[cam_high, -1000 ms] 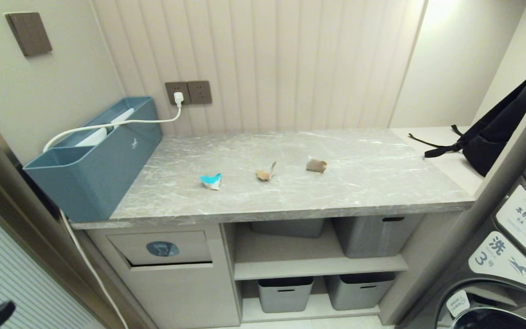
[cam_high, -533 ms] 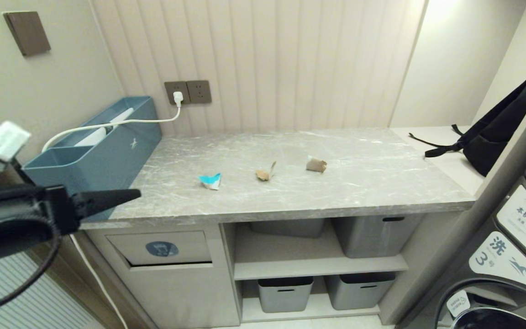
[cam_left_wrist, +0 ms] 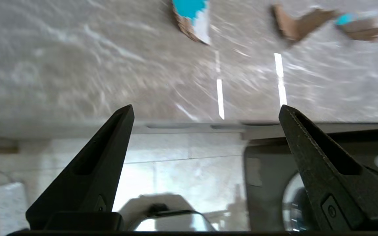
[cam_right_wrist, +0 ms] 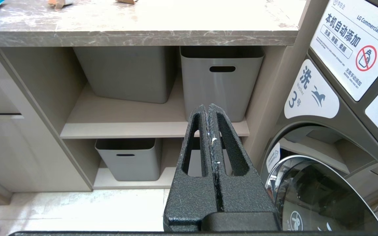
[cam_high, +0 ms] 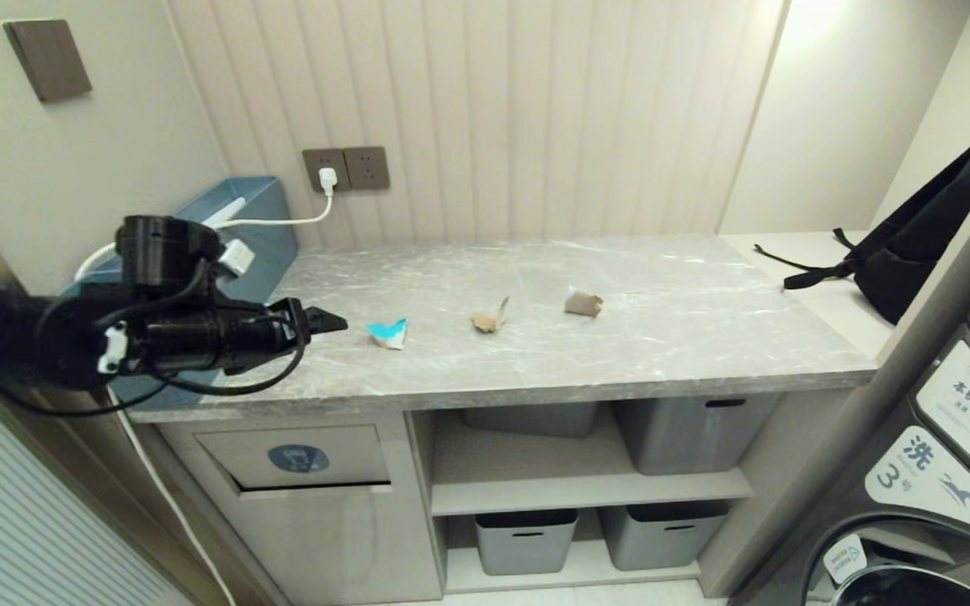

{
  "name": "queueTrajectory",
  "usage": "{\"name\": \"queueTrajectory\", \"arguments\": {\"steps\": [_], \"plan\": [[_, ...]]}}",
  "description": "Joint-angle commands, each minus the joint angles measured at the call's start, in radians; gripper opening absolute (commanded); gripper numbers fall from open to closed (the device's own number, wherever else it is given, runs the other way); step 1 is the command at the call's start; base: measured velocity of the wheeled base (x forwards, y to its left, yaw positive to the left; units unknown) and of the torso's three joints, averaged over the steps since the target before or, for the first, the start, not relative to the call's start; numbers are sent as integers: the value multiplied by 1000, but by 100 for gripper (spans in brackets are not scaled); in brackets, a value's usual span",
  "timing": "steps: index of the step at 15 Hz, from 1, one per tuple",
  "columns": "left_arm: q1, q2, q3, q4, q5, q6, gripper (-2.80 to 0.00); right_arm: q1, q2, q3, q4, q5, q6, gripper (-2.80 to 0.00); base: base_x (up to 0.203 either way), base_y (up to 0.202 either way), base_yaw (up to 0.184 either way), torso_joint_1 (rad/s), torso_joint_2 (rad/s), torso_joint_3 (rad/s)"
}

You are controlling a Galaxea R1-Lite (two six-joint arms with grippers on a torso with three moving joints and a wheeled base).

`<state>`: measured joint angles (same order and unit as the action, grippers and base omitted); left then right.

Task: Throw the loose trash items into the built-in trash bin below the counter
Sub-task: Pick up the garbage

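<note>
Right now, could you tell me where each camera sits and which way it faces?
Head: up high, looking down at the counter, scraps and bin flap; left arm and left gripper show.
Left wrist: behind open fingers, looking over the counter edge at the turquoise wrapper.
Right wrist: low, facing the grey tubs; right gripper shut.
All three show the counter.

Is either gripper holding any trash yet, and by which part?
Nothing is held. The left gripper is open and empty short of the turquoise-and-white wrapper; the right gripper is shut on nothing.
</note>
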<state>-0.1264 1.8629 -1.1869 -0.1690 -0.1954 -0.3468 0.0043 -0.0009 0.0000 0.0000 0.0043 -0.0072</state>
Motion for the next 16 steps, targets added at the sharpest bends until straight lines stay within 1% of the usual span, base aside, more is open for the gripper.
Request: {"name": "queueTrajectory", "arguments": {"steps": [1,2,4,5,7,9,10,12,16], "plan": [[-1,182,-93,-2,10,35,0,0,1,0,0,0,0,-280,0,0,0,0,0,0],[-2,238,-149,-5,34,53,0,0,1,0,0,0,0,-280,0,0,0,0,0,0],[-7,338,-279,-9,97,68,0,0,1,0,0,0,0,-280,0,0,0,0,0,0],[-15,366,-320,-11,108,69,0,0,1,0,0,0,0,-280,0,0,0,0,0,0],[-35,418,-378,-30,112,60,0,0,1,0,0,0,0,-280,0,0,0,0,0,0],[-50,453,-395,-98,108,41,0,0,1,0,0,2,0,-280,0,0,0,0,0,0],[-54,474,-408,-112,101,38,0,0,1,0,0,2,0,-280,0,0,0,0,0,0],[-65,509,-456,-121,101,38,0,0,1,0,0,0,0,-280,0,0,0,0,0,0],[-70,543,-507,-138,108,40,0,0,1,-1,0,0,0,-280,0,0,0,0,0,0]]}}
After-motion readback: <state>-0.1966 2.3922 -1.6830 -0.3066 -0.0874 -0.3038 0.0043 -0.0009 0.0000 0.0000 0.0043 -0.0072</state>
